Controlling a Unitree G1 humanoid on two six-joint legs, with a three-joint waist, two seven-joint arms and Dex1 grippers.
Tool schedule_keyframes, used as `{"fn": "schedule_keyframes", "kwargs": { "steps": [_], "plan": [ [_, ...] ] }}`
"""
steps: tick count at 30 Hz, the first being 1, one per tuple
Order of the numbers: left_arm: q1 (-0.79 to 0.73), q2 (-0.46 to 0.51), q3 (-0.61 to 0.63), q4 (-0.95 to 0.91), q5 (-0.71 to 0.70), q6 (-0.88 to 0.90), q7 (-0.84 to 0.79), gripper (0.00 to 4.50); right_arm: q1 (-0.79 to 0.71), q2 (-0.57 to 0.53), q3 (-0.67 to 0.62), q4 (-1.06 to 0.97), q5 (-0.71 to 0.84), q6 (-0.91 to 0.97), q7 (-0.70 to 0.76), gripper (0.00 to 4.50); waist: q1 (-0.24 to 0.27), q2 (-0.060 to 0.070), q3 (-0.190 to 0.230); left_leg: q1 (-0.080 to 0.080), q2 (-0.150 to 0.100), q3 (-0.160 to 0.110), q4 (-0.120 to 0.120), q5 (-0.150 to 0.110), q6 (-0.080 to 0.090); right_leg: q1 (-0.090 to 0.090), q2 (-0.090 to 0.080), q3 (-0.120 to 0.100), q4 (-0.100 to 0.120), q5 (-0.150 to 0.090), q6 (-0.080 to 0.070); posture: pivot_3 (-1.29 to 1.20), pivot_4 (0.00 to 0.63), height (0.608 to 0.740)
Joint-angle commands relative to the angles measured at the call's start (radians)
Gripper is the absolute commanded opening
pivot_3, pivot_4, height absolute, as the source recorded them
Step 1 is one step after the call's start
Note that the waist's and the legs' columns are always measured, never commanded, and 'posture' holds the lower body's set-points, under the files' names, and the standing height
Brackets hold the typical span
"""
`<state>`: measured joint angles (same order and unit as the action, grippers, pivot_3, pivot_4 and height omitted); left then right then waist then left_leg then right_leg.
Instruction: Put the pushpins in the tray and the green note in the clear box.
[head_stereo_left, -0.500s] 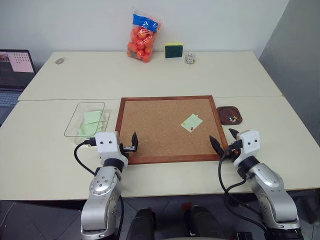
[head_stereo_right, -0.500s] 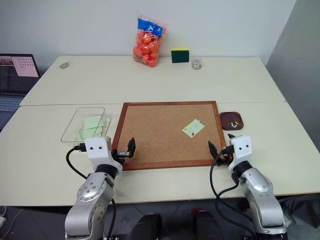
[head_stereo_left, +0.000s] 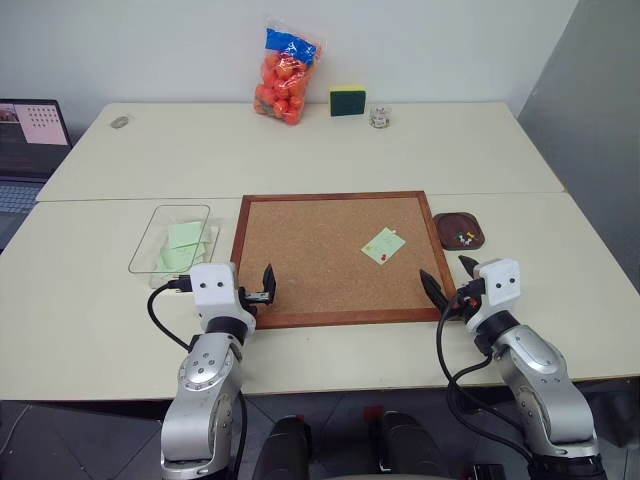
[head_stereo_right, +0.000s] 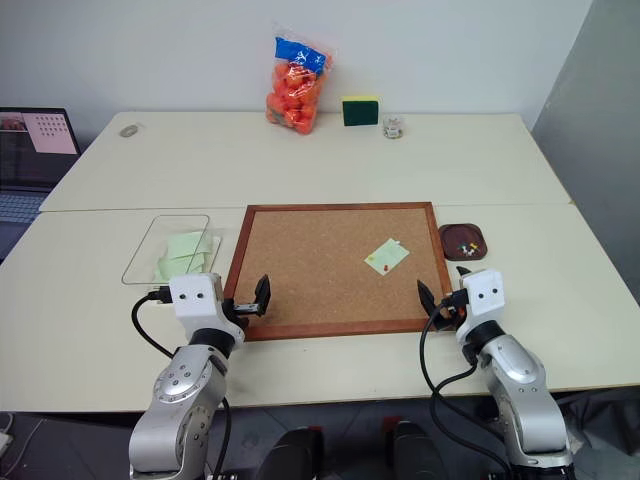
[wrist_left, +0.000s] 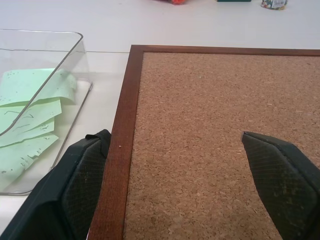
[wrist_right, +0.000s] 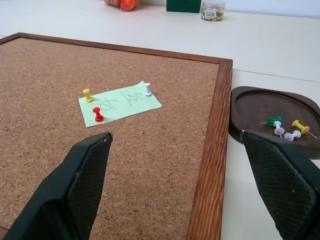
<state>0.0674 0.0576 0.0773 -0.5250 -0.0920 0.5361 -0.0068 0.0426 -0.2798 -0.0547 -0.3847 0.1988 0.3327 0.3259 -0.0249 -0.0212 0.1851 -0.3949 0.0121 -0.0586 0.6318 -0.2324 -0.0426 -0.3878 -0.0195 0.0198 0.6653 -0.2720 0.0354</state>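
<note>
The green note (wrist_right: 120, 103) is not in the clear box (head_stereo_left: 150, 250) yet, because three pushpins (wrist_right: 97, 114), one red, one yellow and one white, hold it down on the cork board (head_stereo_left: 300, 250). My right claw (wrist_right: 180, 175) has its fingers wide apart with nothing in them, low over the near edge of the board, and the note lies a bit ahead of it, with the brown tray (wrist_right: 260, 102) just off the board's right side. A few pins already lie in that tray and some green papers in the box, so I think pulling these three pins comes next; my left claw (wrist_left: 175, 185) is wide apart too, by the box.
</note>
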Motion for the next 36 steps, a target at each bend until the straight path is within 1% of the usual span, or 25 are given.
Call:
{"fn": "schedule_keyframes", "kwargs": {
  "steps": [1,19,21,22,24,30,31,36],
  "plan": [
    [-0.006,-0.002,0.002,-0.049,0.005,-0.018,0.011,4.45,-0.014,0.000,0.000,-0.024,0.002,-0.016,-0.001,4.35,0.000,0.000,0.000,0.000,0.000,0.000,0.000,0.000,0.000,0.000,0.000,0.000,0.000,0.000,0.000,0.00,0.150,0.740],
    [-0.017,0.006,-0.005,-0.044,-0.004,-0.026,0.004,4.45,-0.018,0.000,0.000,-0.018,0.003,-0.022,0.005,4.35,0.000,0.000,0.000,0.000,0.000,0.000,0.000,0.000,0.000,0.000,0.000,0.000,0.000,0.000,0.000,0.00,0.150,0.740],
    [-0.029,0.013,-0.006,-0.040,0.000,-0.036,-0.001,4.08,-0.019,0.000,0.000,-0.017,0.003,-0.023,0.004,4.50,0.000,0.000,0.000,0.000,0.000,0.000,0.000,0.000,0.000,0.000,0.000,0.000,0.000,0.000,0.000,0.00,0.150,0.740],
    [-0.036,0.015,-0.006,-0.037,-0.002,-0.038,-0.004,3.97,-0.019,0.000,0.000,-0.017,0.003,-0.023,0.005,4.50,0.000,0.000,0.000,0.000,0.000,0.000,0.000,0.000,0.000,0.000,0.000,0.000,0.000,0.000,0.000,0.00,0.150,0.740],
    [-0.066,0.028,-0.015,-0.022,-0.018,-0.041,-0.035,3.57,-0.024,-0.002,0.003,-0.013,0.001,-0.025,0.007,4.50,0.000,0.000,0.000,0.000,0.000,0.000,0.000,0.000,0.000,0.000,0.000,0.000,0.000,0.000,0.000,0.00,0.150,0.740],
    [-0.163,0.078,-0.066,0.053,-0.104,-0.019,-0.198,2.47,-0.050,-0.009,0.023,0.016,-0.013,-0.036,0.024,4.50,-0.001,0.000,0.000,0.000,0.000,0.000,0.000,0.000,0.000,0.000,0.000,0.000,0.000,0.000,0.000,0.00,0.150,0.740],
    [-0.180,0.089,-0.075,0.067,-0.127,-0.008,-0.236,2.35,-0.055,-0.010,0.027,0.020,-0.013,-0.040,0.031,4.50,-0.001,0.000,0.000,0.000,0.000,0.000,0.000,0.000,0.000,0.000,0.000,0.000,0.000,0.000,0.000,0.00,0.150,0.740],
    [-0.261,0.167,-0.109,0.135,-0.190,0.003,-0.393,1.29,-0.099,-0.017,0.052,0.063,-0.017,-0.060,0.068,4.50,-0.003,0.000,0.000,0.000,0.000,0.000,0.000,0.000,0.000,0.000,0.001,0.000,0.000,0.000,0.000,0.00,0.150,0.740]
  ]
}}
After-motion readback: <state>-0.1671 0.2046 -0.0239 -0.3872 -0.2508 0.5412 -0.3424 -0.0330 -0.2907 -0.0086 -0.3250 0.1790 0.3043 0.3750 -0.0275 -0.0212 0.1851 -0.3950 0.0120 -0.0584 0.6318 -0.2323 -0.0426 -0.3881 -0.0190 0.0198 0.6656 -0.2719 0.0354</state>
